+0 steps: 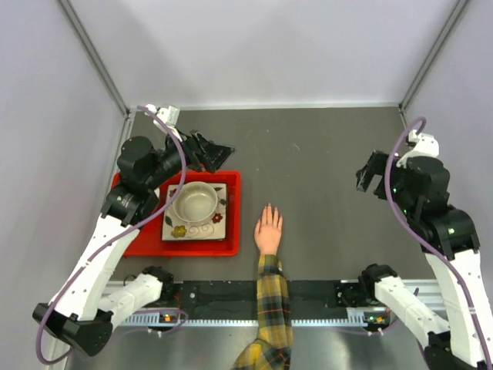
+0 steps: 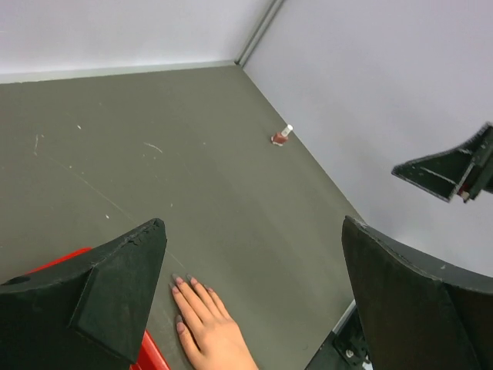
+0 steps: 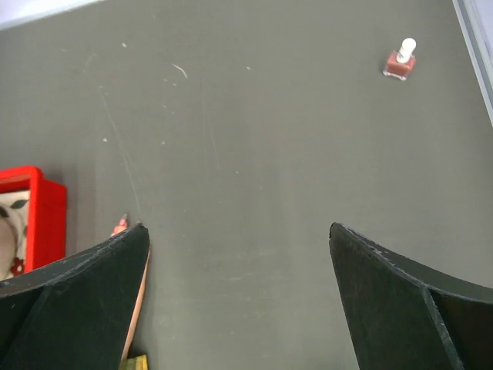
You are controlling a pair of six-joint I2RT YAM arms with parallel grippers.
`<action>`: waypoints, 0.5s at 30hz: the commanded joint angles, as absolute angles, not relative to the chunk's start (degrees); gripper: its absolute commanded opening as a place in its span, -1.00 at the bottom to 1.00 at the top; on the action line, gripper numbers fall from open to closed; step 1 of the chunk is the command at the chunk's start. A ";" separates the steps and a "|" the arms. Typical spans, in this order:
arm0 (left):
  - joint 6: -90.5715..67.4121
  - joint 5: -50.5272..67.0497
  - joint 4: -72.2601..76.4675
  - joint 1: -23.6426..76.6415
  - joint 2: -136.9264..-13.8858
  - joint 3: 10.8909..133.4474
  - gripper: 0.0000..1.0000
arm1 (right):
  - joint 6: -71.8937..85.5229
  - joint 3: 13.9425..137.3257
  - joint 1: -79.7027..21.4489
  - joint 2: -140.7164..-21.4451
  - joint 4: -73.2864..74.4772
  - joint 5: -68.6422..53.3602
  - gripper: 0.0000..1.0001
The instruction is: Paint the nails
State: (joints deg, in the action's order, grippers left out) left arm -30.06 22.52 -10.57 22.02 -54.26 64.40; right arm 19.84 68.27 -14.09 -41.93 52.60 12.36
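A light-skinned hand [image 1: 269, 229] with a yellow-and-dark plaid sleeve [image 1: 271, 308] lies flat, palm down, on the dark table, fingers pointing away from the arms. Its small dark nails [image 2: 177, 280] show in the left wrist view, low between my fingers. My left gripper [image 1: 222, 151] is open and empty, raised beyond the red tray's far edge, left of the hand; its jaws [image 2: 253, 223] stand wide apart. My right gripper [image 1: 370, 186] is open and empty, raised far to the hand's right [image 3: 237, 227]. A small red nail polish bottle [image 3: 401, 60] with a white cap stands near the wall.
A red tray [image 1: 231, 185] left of the hand holds a flowered square plate [image 1: 176, 228] and a pale bowl [image 1: 194, 202]. The polish bottle also shows in the left wrist view [image 2: 282, 136]. A black rail [image 1: 323, 293] runs along the near edge. Grey walls enclose the table.
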 commanded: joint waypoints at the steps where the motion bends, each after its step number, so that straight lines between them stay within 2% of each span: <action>1: -27.43 22.24 -9.75 23.46 -55.02 66.53 0.99 | 21.27 71.28 -13.54 -45.96 51.69 15.12 0.98; 7: -24.26 20.21 -12.48 24.61 -58.79 67.85 0.99 | 18.81 73.38 -11.96 -55.18 45.44 22.75 0.97; 15: -24.26 19.69 -10.90 28.03 -65.21 69.35 0.99 | 20.30 76.72 -0.63 -73.79 37.27 22.94 0.97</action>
State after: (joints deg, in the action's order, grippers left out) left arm -25.26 20.45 -13.08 25.87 -63.61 67.44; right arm 19.66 73.30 -5.13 -66.83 43.64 19.86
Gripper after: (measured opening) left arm 0.994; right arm 0.987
